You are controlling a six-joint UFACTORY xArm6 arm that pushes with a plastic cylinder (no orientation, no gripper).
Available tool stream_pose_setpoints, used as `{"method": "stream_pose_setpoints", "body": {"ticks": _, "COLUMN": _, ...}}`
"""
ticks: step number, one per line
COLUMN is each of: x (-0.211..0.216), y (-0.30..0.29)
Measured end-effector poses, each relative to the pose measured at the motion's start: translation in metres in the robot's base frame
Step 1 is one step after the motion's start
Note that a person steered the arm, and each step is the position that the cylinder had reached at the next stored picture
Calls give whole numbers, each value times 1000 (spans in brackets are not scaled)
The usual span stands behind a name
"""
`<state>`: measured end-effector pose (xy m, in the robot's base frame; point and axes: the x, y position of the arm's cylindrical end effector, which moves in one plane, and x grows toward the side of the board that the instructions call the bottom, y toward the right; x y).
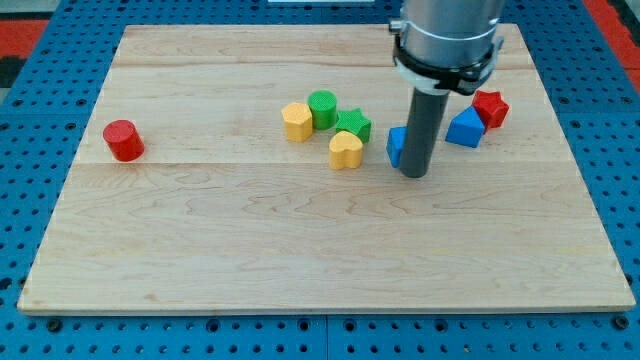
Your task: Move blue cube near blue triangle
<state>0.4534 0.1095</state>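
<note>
The blue cube (397,145) sits right of the board's middle, mostly hidden behind my rod. My tip (414,173) rests on the board just in front of the cube and against its right side. The blue triangle (465,128) lies a short way to the cube's right, toward the view's top, with a small gap between them.
A red star (490,107) touches the blue triangle's upper right. A yellow heart (346,150), a green star (353,124), a green cylinder (322,108) and a yellow hexagon (297,121) cluster left of the cube. A red cylinder (124,140) stands at the far left.
</note>
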Motion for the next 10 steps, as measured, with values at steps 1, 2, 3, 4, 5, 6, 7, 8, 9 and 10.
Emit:
{"method": "stream_pose_setpoints", "body": {"ticks": 1, "x": 10, "y": -15}}
{"method": "stream_pose_setpoints", "body": {"ticks": 2, "x": 4, "y": -38}}
{"method": "stream_pose_setpoints", "body": {"ticks": 3, "x": -13, "y": -38}}
{"method": "stream_pose_setpoints", "body": {"ticks": 4, "x": -39, "y": -10}}
{"method": "stream_pose_setpoints", "body": {"ticks": 5, "x": -52, "y": -1}}
{"method": "stream_pose_setpoints", "body": {"ticks": 6, "x": -52, "y": 1}}
{"method": "stream_pose_setpoints", "body": {"ticks": 7, "x": -62, "y": 8}}
{"method": "stream_pose_setpoints", "body": {"ticks": 8, "x": -68, "y": 19}}
{"method": "stream_pose_setpoints", "body": {"ticks": 9, "x": -10, "y": -21}}
{"method": "stream_pose_setpoints", "body": {"ticks": 10, "x": 58, "y": -98}}
